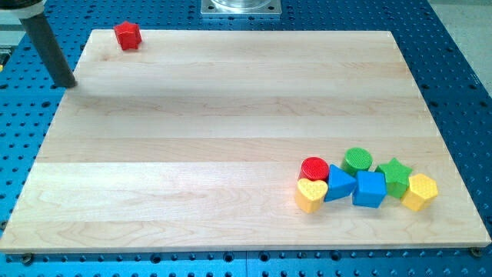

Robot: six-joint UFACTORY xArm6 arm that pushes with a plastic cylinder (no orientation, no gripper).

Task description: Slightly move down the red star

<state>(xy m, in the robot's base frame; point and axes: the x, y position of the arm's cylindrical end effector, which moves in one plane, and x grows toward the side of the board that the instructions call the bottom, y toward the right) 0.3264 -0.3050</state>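
The red star (pixel 127 35) sits at the desk's (pixel 231 115) far left corner. The tool, a bare rod with nothing to spread, has its tip (pixel 69 84) at the star's seven o'clock, well apart, so it must circle above.

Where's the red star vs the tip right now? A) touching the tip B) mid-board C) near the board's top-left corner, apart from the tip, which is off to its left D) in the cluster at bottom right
C: the red star sits near the board's top-left corner, with a clear gap to my tip, which is left of and below it.
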